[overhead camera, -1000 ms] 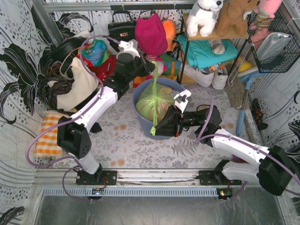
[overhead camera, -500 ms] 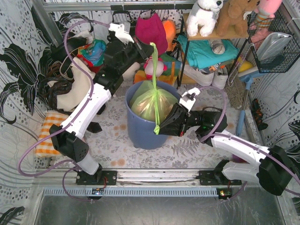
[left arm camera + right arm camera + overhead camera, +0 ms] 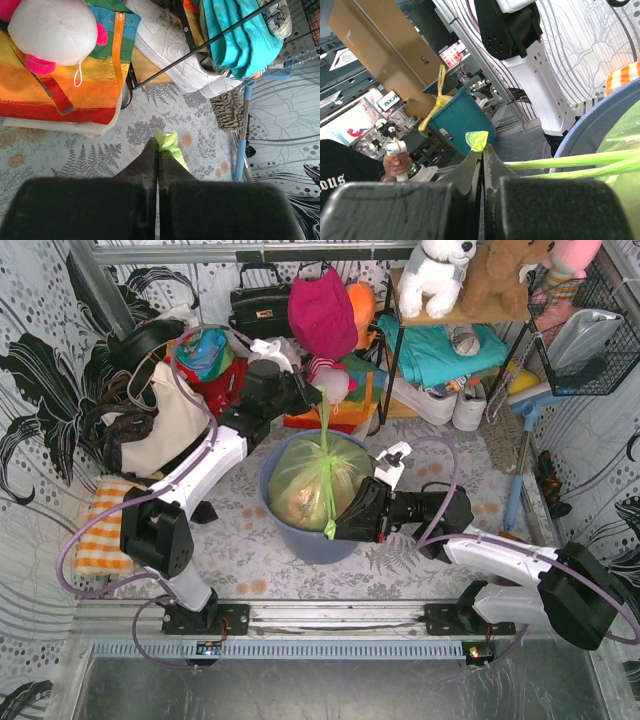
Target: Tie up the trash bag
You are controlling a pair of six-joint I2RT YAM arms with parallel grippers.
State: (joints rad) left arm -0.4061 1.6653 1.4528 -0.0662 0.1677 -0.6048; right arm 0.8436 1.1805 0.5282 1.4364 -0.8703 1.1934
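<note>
The trash bag (image 3: 305, 475), thin light-green plastic with brown paper showing through, sits in a round blue-grey bin (image 3: 290, 535) at the table's middle. Two twisted ends of the bag stretch taut across its top, one toward the back and one toward the front. My left gripper (image 3: 317, 397) is shut on the far end, whose green tip (image 3: 169, 141) pokes out past the left gripper (image 3: 158, 146) in the wrist view. My right gripper (image 3: 334, 529) is shut on the near end at the bin's front rim. Its green tip (image 3: 477, 140) sticks out above the right gripper (image 3: 483, 151), with two strands (image 3: 560, 161) running right.
Handbags and a cream tote (image 3: 170, 425) crowd the back left. An orange checked cloth (image 3: 100, 530) lies at the left. A shelf (image 3: 450, 320) with plush toys, teal cloth and white shoes (image 3: 175, 55) stands behind the bin. A blue-handled broom (image 3: 520, 465) leans at the right.
My left gripper has come down from its high pull at the back to just behind the bag. The bag and bin shifted nearer, and my right gripper moved slightly nearer with its end.
</note>
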